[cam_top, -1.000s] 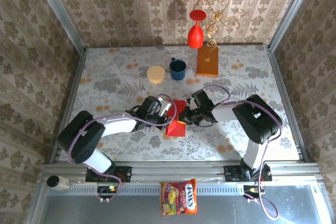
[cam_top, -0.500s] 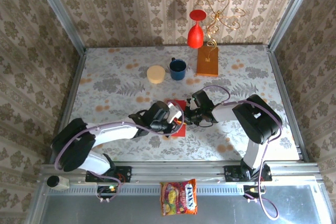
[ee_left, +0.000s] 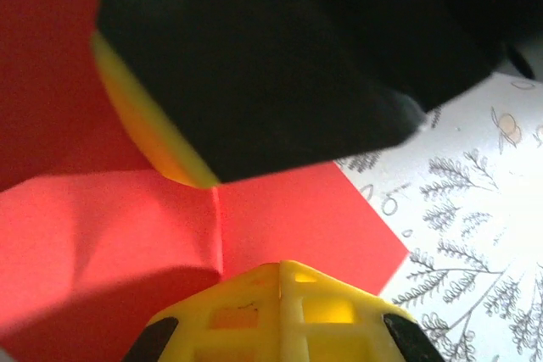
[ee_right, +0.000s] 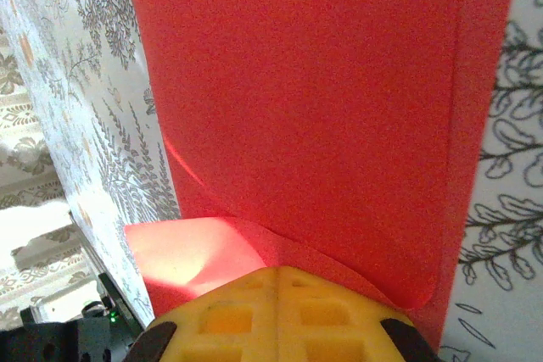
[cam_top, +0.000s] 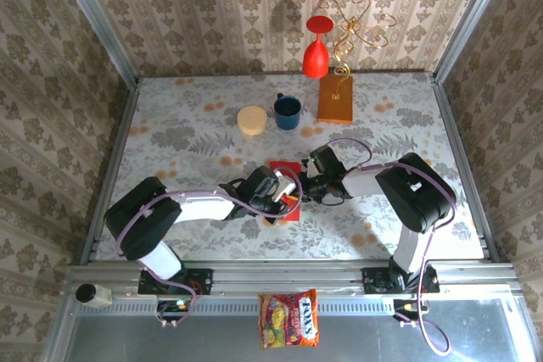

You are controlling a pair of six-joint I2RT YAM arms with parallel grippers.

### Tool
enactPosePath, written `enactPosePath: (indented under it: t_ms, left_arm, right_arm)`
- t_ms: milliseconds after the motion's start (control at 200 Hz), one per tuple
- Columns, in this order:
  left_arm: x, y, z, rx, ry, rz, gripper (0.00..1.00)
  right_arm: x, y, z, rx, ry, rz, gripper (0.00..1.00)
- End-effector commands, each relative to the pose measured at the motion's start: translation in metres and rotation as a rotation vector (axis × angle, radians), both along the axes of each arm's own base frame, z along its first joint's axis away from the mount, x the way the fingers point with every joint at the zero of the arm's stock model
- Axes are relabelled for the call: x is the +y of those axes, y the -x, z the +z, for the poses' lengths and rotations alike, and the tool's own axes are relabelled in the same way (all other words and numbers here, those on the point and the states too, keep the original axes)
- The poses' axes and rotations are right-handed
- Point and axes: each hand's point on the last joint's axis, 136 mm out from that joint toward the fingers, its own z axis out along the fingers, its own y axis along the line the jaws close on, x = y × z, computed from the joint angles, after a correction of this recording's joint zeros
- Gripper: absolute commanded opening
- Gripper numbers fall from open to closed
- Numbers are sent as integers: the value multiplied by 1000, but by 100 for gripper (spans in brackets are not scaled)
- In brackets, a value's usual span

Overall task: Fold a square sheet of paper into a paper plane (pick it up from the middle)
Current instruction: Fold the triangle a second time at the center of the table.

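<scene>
Paper (cam_top: 285, 166) lies on the table (cam_top: 195, 133), pinned between two grippers that meet tip to tip over it: the left gripper (cam_top: 278, 198) reaches in from one side, the right gripper (cam_top: 303, 186) from the other.

By my judgement the folding has begun but is far from finished. The left wrist view shows one sharp crease (ee_left: 218, 235) across the red sheet, and the right wrist view shows an edge curling up into a soft flap. The shape is broad with wide corners, not yet a narrow pointed dart. The later folds and the centre crease of the plane seem to be left to do.

At the left jaws, the paper spreads under and ahead of the yellow pad (ee_left: 280, 311), and the crease runs straight out from left of the pad's middle. A dark bulk (ee_left: 254, 57) hangs over the sheet just beyond.

At the right jaws, the paper stretches away from the tip of that gripper's own yellow pad, with the curled flap touching it.

Each wrist view shows a single pad, so I cannot tell whether either pair of jaws is clamped on the sheet or merely pressing it.
</scene>
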Motion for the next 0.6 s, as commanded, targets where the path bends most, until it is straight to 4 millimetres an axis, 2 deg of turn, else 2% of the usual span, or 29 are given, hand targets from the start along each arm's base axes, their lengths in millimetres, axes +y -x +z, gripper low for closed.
enactPosePath:
  t_ms: [0, 260, 595]
  left_arm:
    - [5, -8, 0, -17, 14, 44, 0]
    - [4, -14, 16, -38, 51, 77, 0]
    - [21, -8, -9, -9, -17, 102, 0]
  right_arm:
    - [-29, 24, -41, 114, 153, -49, 0]
    - [-31, 26, -45, 125, 158, -50, 0]
    - [-32, 27, -46, 129, 156, -54, 0]
